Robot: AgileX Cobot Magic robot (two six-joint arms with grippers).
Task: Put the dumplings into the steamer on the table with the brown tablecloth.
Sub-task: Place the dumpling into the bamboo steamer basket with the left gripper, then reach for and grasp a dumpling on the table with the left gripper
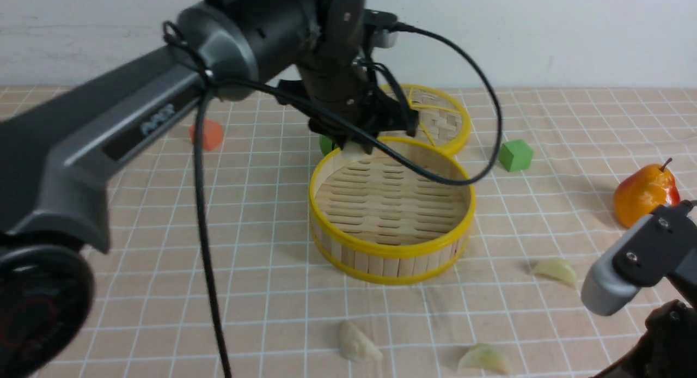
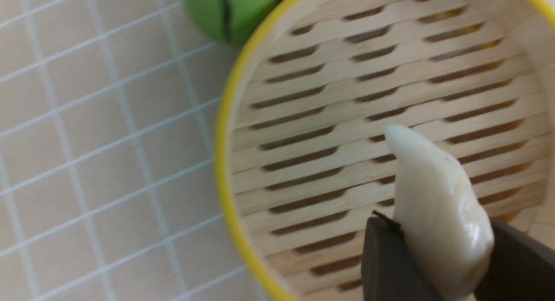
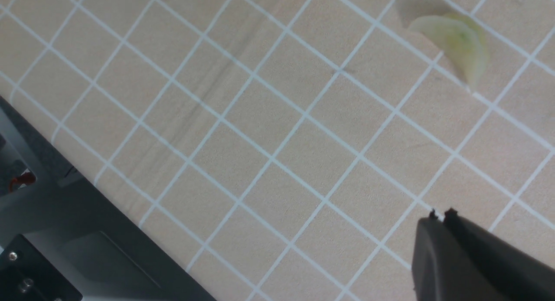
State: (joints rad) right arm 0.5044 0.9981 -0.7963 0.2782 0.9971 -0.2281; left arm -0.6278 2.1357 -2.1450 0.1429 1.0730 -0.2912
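One dumpling: we hold this white dumpling above the slats, one end jutting free so it can drop clear of the fingers.
Left gripper: our left gripper is closed on its sides, probably firmly enough to carry soft dough without crushing its pleats.
Steamer: the steamer stands uncovered and upright, ready to receive; we judge that moving inward from the rim before release makes a safer drop.
Lid: we see the lid beyond the basket, leaving its mouth accessible.
Cloth: three more dumplings, one white and two greenish, await loading.
Right gripper: our right gripper is closed and empty, apart from the basket.
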